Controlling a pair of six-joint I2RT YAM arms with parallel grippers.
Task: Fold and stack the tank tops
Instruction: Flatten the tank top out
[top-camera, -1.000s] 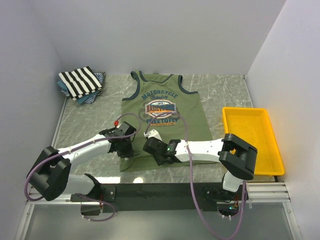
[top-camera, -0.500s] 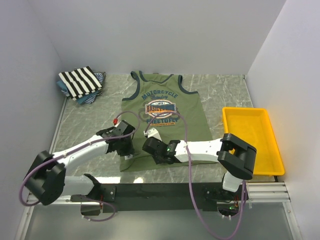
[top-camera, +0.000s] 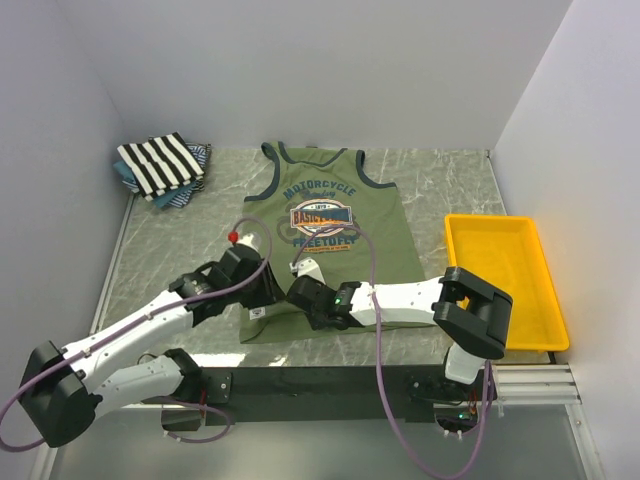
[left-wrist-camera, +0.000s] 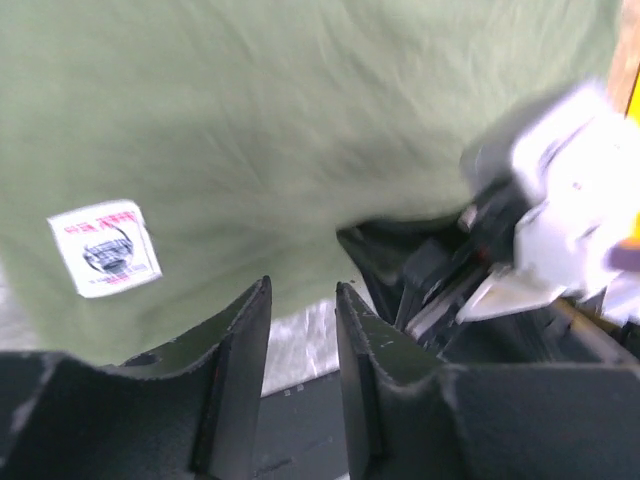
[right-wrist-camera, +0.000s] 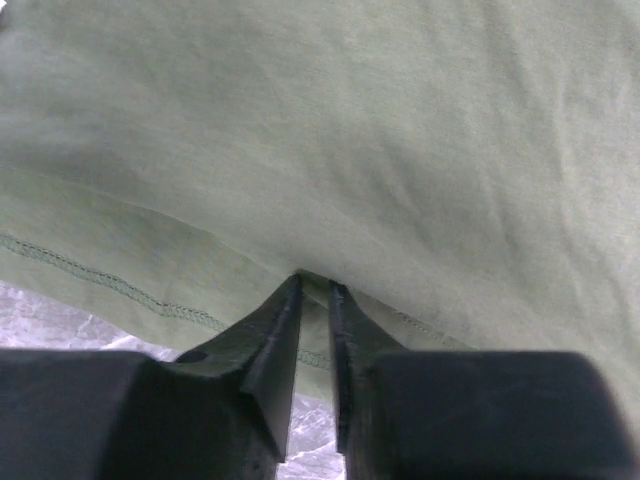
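Ahead of the left gripper (left-wrist-camera: 302, 288), jaws apart, lay the tank top (top-camera: 380, 255) hem. Hold by right gripper (right-wrist-camera: 315, 285) was unclear; the fold needed both pinching.

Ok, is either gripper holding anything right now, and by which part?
The right gripper pinches the olive green tank top at its bottom hem. The left gripper holds nothing; its jaws stand apart.

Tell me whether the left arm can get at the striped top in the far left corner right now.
Probably yes. The left gripper is open at the near hem of the green top, and only bare table lies between it and the striped top; the stretch looks long, though.
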